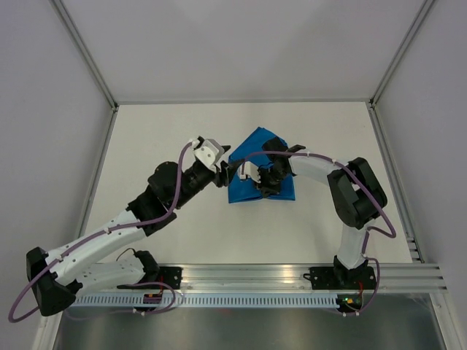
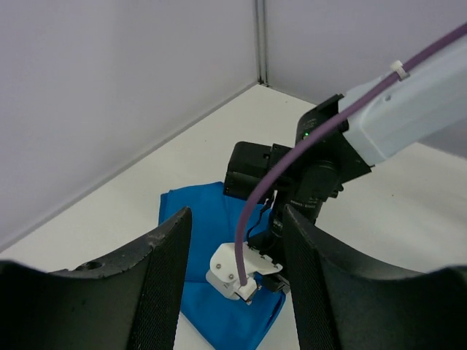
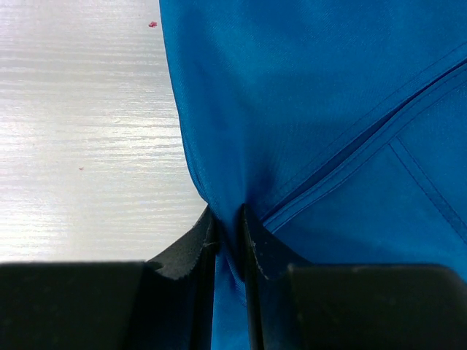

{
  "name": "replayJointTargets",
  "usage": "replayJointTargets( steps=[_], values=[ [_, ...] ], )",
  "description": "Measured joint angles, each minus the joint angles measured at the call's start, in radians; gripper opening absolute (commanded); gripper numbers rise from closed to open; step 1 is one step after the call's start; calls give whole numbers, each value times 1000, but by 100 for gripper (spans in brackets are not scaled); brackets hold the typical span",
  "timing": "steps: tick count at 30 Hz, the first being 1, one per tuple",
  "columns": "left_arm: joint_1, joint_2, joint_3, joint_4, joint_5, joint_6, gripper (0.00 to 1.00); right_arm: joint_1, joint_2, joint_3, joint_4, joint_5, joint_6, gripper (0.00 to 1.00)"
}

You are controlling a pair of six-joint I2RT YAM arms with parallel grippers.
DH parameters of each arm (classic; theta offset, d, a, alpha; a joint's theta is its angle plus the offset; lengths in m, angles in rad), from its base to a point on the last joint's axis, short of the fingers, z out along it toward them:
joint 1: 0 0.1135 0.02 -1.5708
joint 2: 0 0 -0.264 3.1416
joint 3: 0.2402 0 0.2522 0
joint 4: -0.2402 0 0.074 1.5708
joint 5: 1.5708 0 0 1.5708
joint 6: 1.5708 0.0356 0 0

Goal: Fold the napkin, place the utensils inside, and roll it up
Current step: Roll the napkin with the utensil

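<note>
Right hand: pressed almost together on a gathered ridge of the napkin, with cloth pinched between both fingers, low over the worktop.
Left hand: spread with nothing between its fingers, just beside the napkin's left edge and facing the right hand.
Worktop: white and walled on three sides; it carries the napkin near its middle.
Napkin: bright blue, lying under the right hand in a loose, uneven, partly doubled shape with a point toward the far wall.
Knife: not seen in any view.
Step in hand: probably the fold, with the right hand drawing a pinched layer across.
Doing it well: lift only enough to free the layer, then carry it straight so the edges meet. The free left hand could pin the near-left edge so the cloth does not slide. Release only once the layer lies flat.
Hem: a stitched double line runs diagonally, a fair guide for squaring the fold.
Speck: a tiny red mark on the worktop beside the cloth.
Writing: no brand, label or lettering can be read.
</note>
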Motion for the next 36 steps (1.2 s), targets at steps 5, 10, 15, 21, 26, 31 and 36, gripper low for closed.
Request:
replayJointTargets(
  steps=[5, 10, 15, 21, 26, 31, 36],
  values=[
    [-86, 18, -20, 38, -81, 127, 57, -29, 36, 47, -58, -58, -12, 18],
    [-127, 100, -20, 46, -199, 212, 56, -50, 68, 85, -105, -102, -24, 18],
    [-136, 145, -36, 23, -233, 242, 56, -63, 87, 110, -143, -121, -35, 18],
    [-158, 187, -58, 19, -240, 248, 57, -77, 121, 154, -204, -148, -51, 17],
    [-167, 246, -78, 3, -223, 246, 59, -93, 164, 208, -268, -179, -61, 17],
    [-185, 365, -81, -14, -196, 245, 60, -106, 206, 261, -333, -206, -72, 17],
    [-216, 534, -73, -35, -173, 245, 62, -119, 245, 305, -402, -230, -82, 17]
  ],
)
